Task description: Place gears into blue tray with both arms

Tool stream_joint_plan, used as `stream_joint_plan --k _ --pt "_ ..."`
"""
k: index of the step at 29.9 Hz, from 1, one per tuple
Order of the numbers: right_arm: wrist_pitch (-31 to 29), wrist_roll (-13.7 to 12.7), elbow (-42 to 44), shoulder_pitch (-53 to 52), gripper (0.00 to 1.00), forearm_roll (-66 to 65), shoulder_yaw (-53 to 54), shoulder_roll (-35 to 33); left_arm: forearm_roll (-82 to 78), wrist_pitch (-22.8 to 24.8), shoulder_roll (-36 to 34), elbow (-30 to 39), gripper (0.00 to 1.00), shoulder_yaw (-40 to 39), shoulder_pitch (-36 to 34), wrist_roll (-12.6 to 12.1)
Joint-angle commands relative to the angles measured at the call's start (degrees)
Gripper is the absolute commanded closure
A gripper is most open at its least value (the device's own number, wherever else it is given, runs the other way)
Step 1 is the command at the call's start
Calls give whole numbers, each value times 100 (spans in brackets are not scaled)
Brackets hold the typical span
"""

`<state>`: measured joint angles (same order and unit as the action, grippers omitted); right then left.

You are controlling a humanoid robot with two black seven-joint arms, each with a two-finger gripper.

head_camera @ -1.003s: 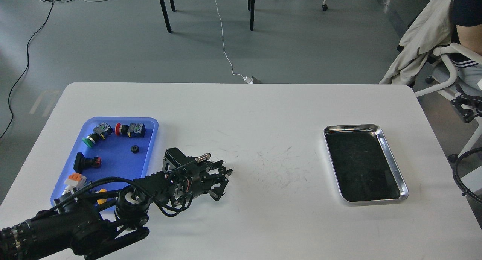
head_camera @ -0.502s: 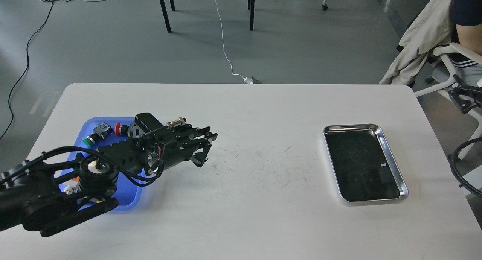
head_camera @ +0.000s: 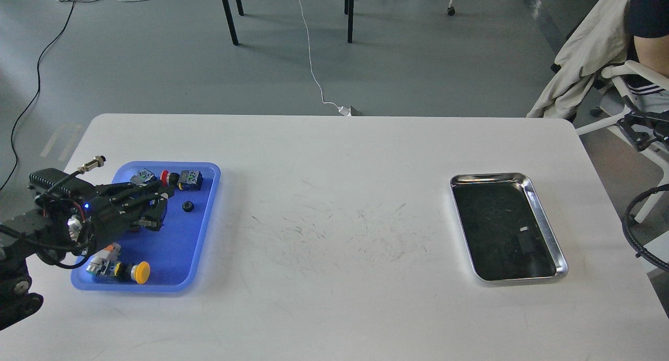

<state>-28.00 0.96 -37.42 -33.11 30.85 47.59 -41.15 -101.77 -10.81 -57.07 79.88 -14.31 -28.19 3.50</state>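
The blue tray (head_camera: 208, 218) lies at the table's left. One small black gear (head_camera: 187, 206) rests inside it, toward its right rim. My left arm comes in from the left edge, and its gripper (head_camera: 161, 209) hovers over the tray's middle, just left of the gear. Its fingers are drawn together, so it is nearly closed. At the far right edge, beyond the table, a small dark two-fingered part (head_camera: 638, 132) looks like my right gripper. Its fingers cannot be told apart.
Push buttons share the blue tray: a red-capped one (head_camera: 164, 177) and a dark-bodied one (head_camera: 190, 179) at the back, a yellow-capped one (head_camera: 140, 272) at the front. A steel tray (head_camera: 543, 214) with a dark bottom lies at the right. A seated person and chair (head_camera: 627, 73) are beyond the right corner.
My left arm has swung left from the table's middle, and its gripper now sits over the blue tray. The dark part at the right edge has crept upward. The gear has not moved.
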Motion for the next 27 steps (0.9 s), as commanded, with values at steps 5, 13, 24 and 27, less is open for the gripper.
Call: stream_joint_plan --k 5,13,24,27 --pt "0 1 -11 -143 2 -70 -514 187 -10 -88 697 -622 94 -467 621 133" --pt "0 1 -19 -231 2 -185 -611 301 -19 -123 864 -886 89 -484 727 142" --pt "0 1 -28 -380 2 -316 -619 432 25 -387 812 -904 2 -713 745 142" --pt "0 1 -63 -529 2 -413 -628 503 191 -387 759 -895 2 -774 736 142"
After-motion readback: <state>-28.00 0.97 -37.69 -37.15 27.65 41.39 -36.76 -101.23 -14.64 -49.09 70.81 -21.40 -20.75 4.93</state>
